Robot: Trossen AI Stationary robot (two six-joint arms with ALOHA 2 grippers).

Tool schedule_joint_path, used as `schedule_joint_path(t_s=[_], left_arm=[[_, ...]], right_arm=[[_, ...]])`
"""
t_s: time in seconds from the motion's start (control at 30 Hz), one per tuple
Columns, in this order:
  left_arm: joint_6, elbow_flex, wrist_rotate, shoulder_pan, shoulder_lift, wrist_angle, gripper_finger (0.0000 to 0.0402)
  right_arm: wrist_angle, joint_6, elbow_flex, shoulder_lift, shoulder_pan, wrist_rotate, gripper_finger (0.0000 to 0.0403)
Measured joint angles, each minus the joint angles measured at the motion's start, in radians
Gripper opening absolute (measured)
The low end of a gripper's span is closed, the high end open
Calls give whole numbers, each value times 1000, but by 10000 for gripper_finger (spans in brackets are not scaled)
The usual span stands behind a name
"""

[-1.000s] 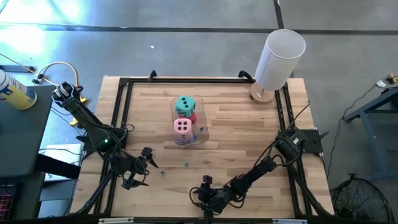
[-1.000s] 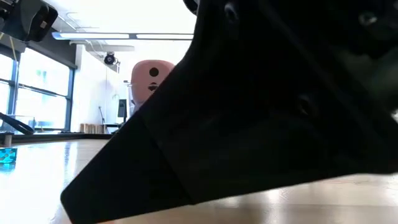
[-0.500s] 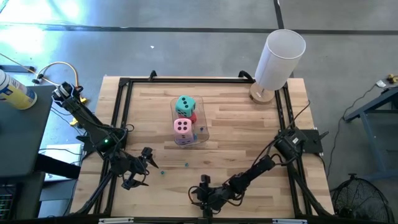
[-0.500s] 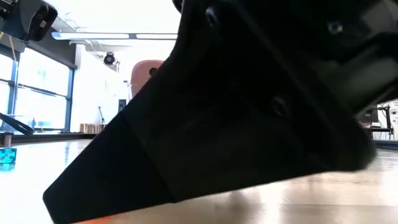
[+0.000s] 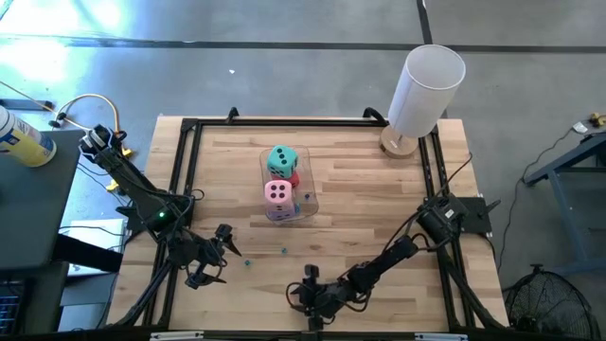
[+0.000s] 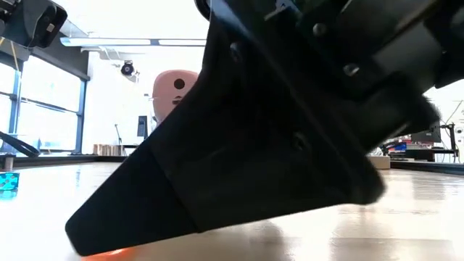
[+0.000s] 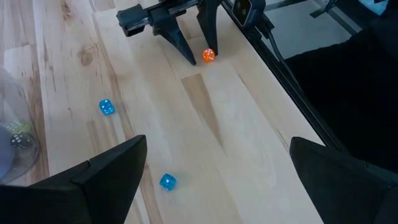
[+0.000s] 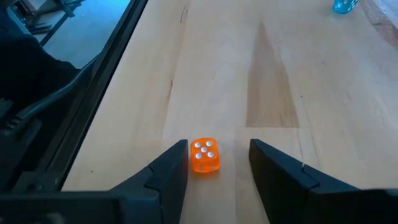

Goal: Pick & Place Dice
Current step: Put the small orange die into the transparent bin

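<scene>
- My left pincer [image 5: 214, 254]: wide, empty, hovering near the desk's front-left corner. Waiting.
- Two blue dice [image 7: 106, 107] [image 7: 167, 182]: loose on the desk just ahead of the left pincer, well apart from the orange one.
- Clear cup [image 5: 313, 210]: mid-desk, holding the big dice, teal [image 5: 281, 159] on top and pink [image 5: 277, 193] nearer the front. Red and purple are mostly hidden. Neither pincer is near it.
- My right pincer [image 8: 217, 149]: low at the front edge, about mid-way along it. It is narrow but not clamped, with one finger on each side of the orange die [image 8: 204, 155].
- The die sits right between the tips, closer to one finger, and a gap shows on both sides. Right arm is far nearer than left.
- It's a cube with no long axis, so squeeze direction hardly matters. Its faces look roughly square to my fingers.
- Looks: small, clear orange, white pips, five up, resting flat on the wood.
- Judgement: next is to squeeze shut, then lift. Being off-centre, it may slide or twist.
</scene>
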Motion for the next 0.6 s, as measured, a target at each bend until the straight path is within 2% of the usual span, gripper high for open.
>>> schedule_joint_path(t_s=[0.17, 0.4, 0.6], left_arm=[[-1, 0, 0, 0, 0, 0, 386], [-3, 0, 0, 0, 0, 0, 386], [-3, 0, -3, 6, 0, 0, 386]], right_arm=[[-12, 0, 0, 0, -1, -7, 119], [-21, 45, 0, -2, -1, -11, 36], [-61, 76, -3, -44, 0, 29, 35]])
